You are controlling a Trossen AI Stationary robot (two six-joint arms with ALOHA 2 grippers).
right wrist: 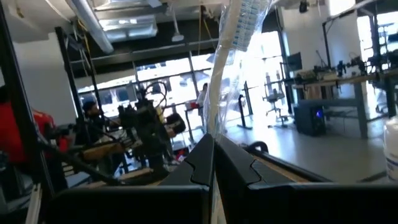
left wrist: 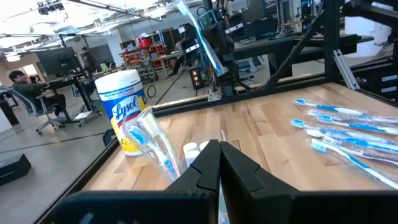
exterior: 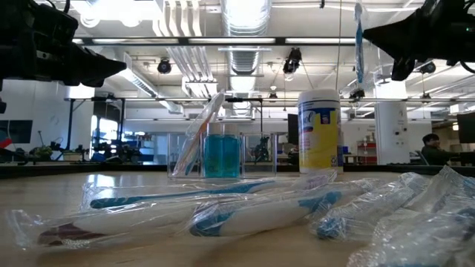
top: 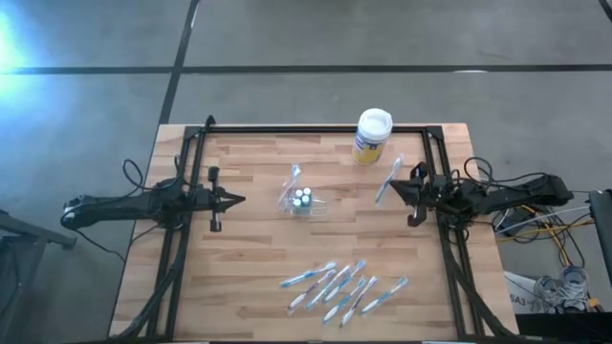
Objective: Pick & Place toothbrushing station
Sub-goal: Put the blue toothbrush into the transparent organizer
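Risk, from the high view: right gripper [top: 396, 189], clamped on a wrapped brush [top: 388, 180], sits near the canister [top: 372, 137] and could knock it; the holder [top: 303, 200] lies mid-table with open wood around, spare brushes [top: 342, 286] near the front edge. Low view: the brush [exterior: 359, 43] hangs high, held near its middle, but it could slip. Left wrist view: left gripper [left wrist: 219, 163] is closed, empty, facing the holder. Right wrist view: wrapper [right wrist: 231, 56] rises between closed fingers.

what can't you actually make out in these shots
- Lower end of the wrapped toothbrush in the right gripper: right wrist view, hidden behind the shut fingers.
- Any print on the tubes in the clear holder: high view, too small.
- Toothbrush pile count: high view, overlapping wrappers.
- Canister label text: low view, too blurred.
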